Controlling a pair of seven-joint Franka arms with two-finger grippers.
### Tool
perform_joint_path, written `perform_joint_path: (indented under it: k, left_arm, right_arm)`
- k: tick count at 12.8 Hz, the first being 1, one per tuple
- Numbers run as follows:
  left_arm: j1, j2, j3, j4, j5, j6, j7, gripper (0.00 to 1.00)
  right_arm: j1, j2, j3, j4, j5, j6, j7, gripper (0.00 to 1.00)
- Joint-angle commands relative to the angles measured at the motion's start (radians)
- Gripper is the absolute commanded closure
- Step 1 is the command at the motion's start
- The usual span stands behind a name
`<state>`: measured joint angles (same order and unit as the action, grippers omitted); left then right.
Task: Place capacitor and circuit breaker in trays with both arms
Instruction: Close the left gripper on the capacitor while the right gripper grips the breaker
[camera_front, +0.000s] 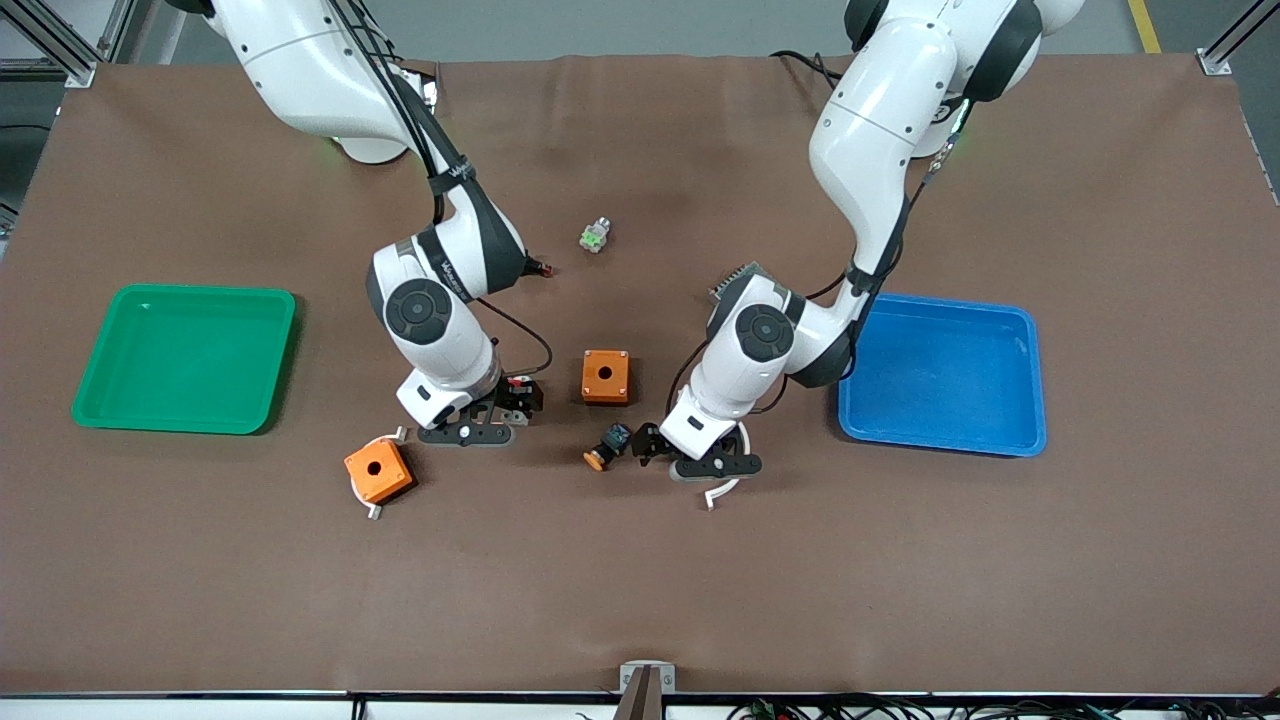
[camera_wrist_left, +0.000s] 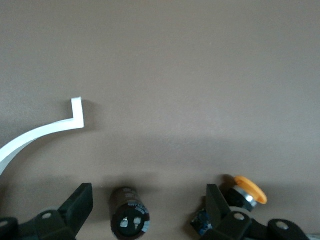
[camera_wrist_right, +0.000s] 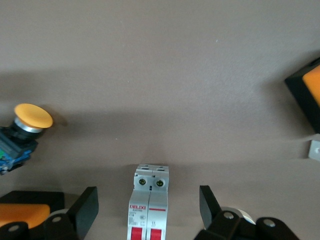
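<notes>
early stage: nothing placed yet, green tray (camera_front: 95, 400) and blue tray (camera_front: 1030, 330) both bare. your left hand (camera_wrist_left: 145, 212) sits low on the desk, spread around the capacitor (camera_wrist_left: 130, 219). your right hand (camera_wrist_right: 148, 212), also spread, brackets the circuit breaker (camera_wrist_right: 150, 202). closing, lifting and placing all remain.

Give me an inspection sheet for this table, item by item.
Surface: brown mat.
Job's things: capacitor on the mat between the left gripper's open fingers; breaker on the mat between the right gripper's open fingers.
Clutter: two orange boxes, orange-capped button, white curved strip, small green part, empty green tray and blue tray.
Grippers: left gripper and right gripper both low, open.
Cables: along both arms and the table's near edge.
Surroundings: metal frame posts at corners.
</notes>
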<state>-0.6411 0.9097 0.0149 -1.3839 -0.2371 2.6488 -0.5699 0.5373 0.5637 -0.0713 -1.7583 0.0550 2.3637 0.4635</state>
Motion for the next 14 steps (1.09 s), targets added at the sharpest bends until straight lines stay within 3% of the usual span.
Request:
perform_joint_path:
  k: [1, 3, 6, 8, 10, 11, 12, 14]
  left_arm:
    - [-0.009, 0.008, 0.016, 0.011, 0.028, 0.003, -0.033, 0.0]
    - [-0.018, 0.017, 0.016, 0.005, 0.028, 0.0, -0.037, 0.04]
    - [-0.032, 0.017, 0.023, -0.018, 0.028, -0.007, -0.039, 0.24]
    - [-0.031, 0.014, 0.023, -0.02, 0.032, -0.032, -0.038, 0.39]
    - [-0.026, 0.009, 0.025, -0.017, 0.035, -0.058, -0.038, 0.51]
    - [-0.025, 0.008, 0.025, -0.017, 0.035, -0.059, -0.036, 0.53]
    - [-0.025, 0.008, 0.025, -0.015, 0.035, -0.059, -0.036, 0.53]
    - [-0.023, 0.008, 0.036, -0.012, 0.035, -0.059, -0.034, 0.5]
  right_arm:
    - [0.001, 0.021, -0.005, 0.022, 0.008, -0.026, 0.018, 0.13]
    - [0.007, 0.039, 0.001, 0.02, 0.009, -0.037, 0.021, 0.15]
    - [0.029, 0.056, 0.004, 0.02, 0.017, -0.04, 0.046, 0.22]
    - [0.029, 0.062, 0.004, 0.016, 0.017, -0.041, 0.034, 0.41]
    - [0.026, 0.062, 0.004, 0.016, 0.017, -0.041, 0.033, 0.8]
    - [0.021, 0.062, 0.004, 0.017, 0.017, -0.047, 0.038, 0.94]
    - [0.015, 0.062, 0.002, 0.017, 0.017, -0.053, 0.04, 0.99]
    - [0.013, 0.044, 0.002, 0.029, 0.016, -0.054, 0.032, 0.99]
